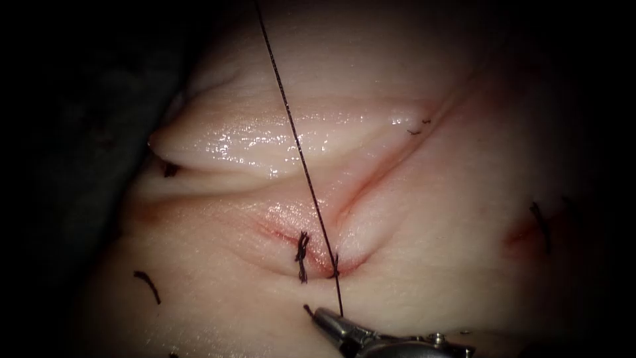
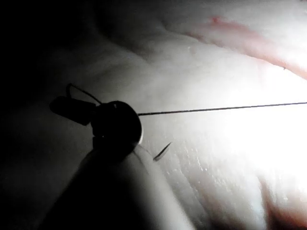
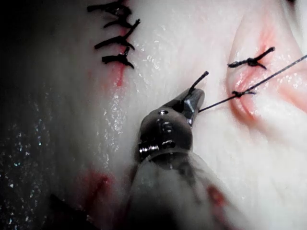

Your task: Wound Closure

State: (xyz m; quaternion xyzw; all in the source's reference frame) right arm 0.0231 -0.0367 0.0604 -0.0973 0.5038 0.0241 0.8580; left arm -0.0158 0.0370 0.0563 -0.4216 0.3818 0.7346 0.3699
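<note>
The tissue (image 1: 430, 265) has a cut (image 1: 358, 192) with one finished stitch (image 1: 301, 257) (image 3: 250, 61) across its near end. Just right of that stitch sits a knot (image 1: 334, 268) (image 3: 238, 94). A taut black thread (image 1: 298, 146) (image 3: 273, 74) runs from the far edge down through the knot to my right tool (image 1: 322, 317) (image 3: 194, 98), which lies just in front of the cut. Its jaws are shut on the thread, and a short tail pokes out past the tip. My left tool (image 2: 72, 109) holds the same thread (image 2: 220, 109) pulled straight, jaws shut, a small curl of thread above them.
A glossy fold of tissue (image 1: 252, 139) rises behind the cut. Cut ends of thread lie at the left (image 1: 147, 285), right (image 1: 540, 225) and far right (image 1: 417, 129). A second stitched row (image 3: 115, 43) and red fluid (image 3: 96, 184) lie near my right tool.
</note>
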